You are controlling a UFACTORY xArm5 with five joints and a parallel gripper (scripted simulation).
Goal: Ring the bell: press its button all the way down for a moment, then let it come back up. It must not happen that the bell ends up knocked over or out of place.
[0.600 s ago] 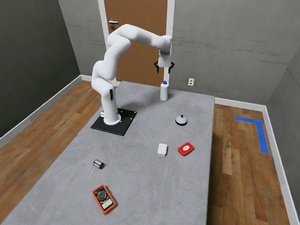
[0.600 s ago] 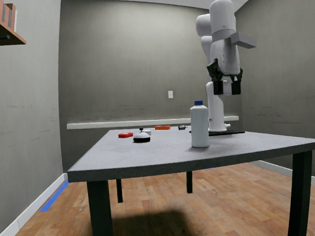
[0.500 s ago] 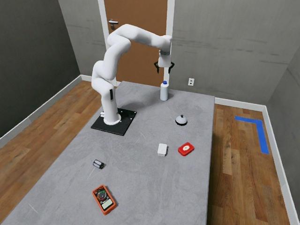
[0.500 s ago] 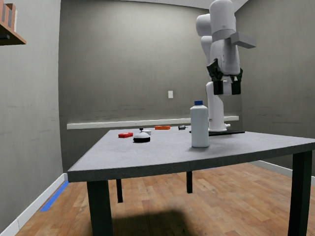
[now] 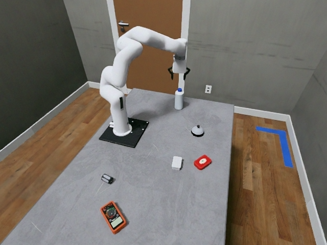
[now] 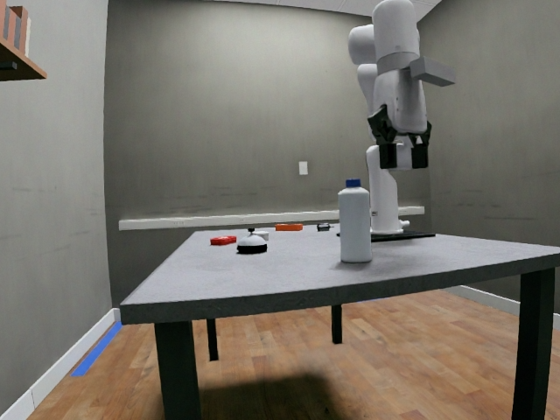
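The bell (image 5: 197, 130) is a silver dome on a black base with a small button on top. It stands on the grey table toward the right side, and it also shows in the exterior view (image 6: 251, 243). My gripper (image 5: 178, 74) is open and empty, pointing down, high above the far end of the table. In the exterior view the gripper (image 6: 403, 156) hangs well above the table. It is far from the bell, above and beyond a white bottle.
A white bottle with a blue cap (image 5: 179, 99) stands upright near the far edge, close under the gripper. A white box (image 5: 176, 162), a red box (image 5: 202, 161), a small black part (image 5: 107, 178) and an orange multimeter (image 5: 113, 217) lie nearer the front.
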